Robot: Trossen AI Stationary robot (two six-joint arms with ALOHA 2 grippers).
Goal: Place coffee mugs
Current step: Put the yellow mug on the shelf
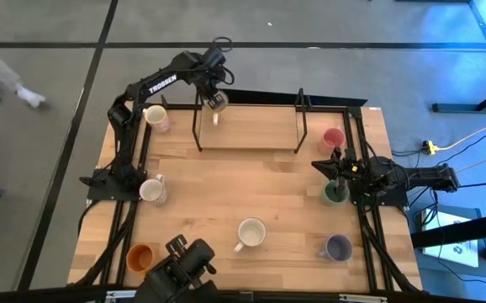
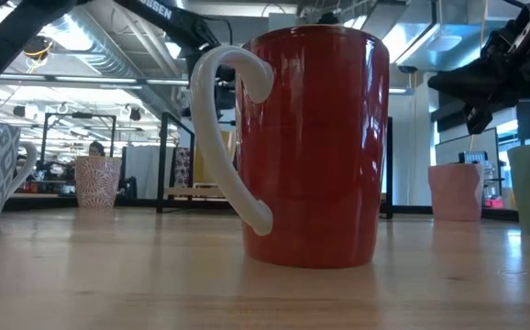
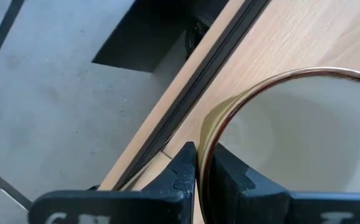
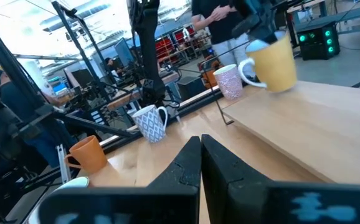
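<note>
My left gripper is at the table's far edge, over the left end of a raised wooden shelf. It is shut on a yellow mug with a cream inside and a white handle. My right gripper hovers shut at the right side, just above the green mug, and holds nothing. Other mugs stand upright on the table: a pink one, a purple-grey one, a red one with a white inside, an orange one, a grey-patterned one and a pink-patterned one. My left gripper pinches the yellow mug's wall at the rim, one finger inside and the other outside. The fingers come from above, pointing down. The mug hangs below them, its base down at the shelf's surface, roughly upright.
The shelf stands on black wire legs along the far edge. Black frame rails run along the table's left and right sides. The low camera's mount sits at the near edge. Bare wood lies mid-table, between the shelf and the red mug.
</note>
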